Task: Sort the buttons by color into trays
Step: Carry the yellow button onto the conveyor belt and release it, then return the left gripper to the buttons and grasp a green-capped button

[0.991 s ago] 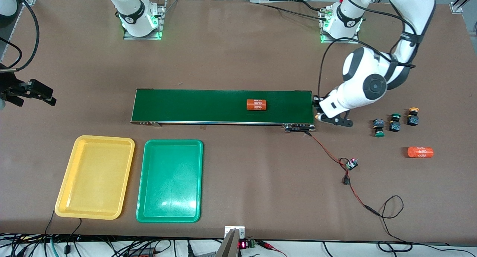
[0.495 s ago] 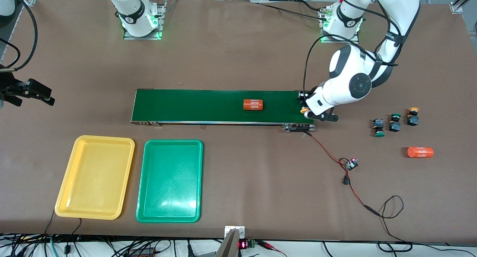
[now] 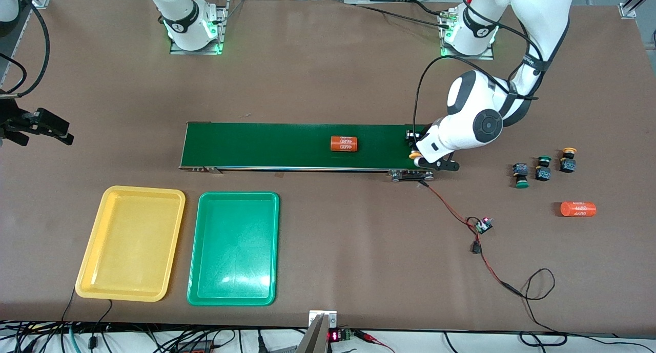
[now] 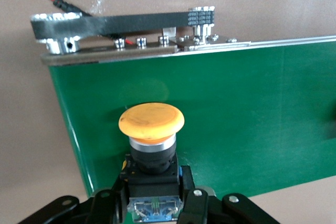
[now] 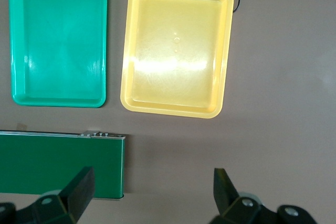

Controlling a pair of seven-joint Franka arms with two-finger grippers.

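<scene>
Within the last second the left gripper (image 3: 421,161) carried a yellow button (image 4: 151,121) over the conveyor belt (image 3: 266,145), apparently still pinching it; release seemed imminent. The right gripper (image 5: 152,190) waited, spread.

Yellow button (image 4: 151,129) held over belt end, three buttons (image 3: 543,168) near table's left-arm end, yellow tray (image 3: 131,243) beside green tray (image 3: 233,248), both empty, near table's front edge.
</scene>
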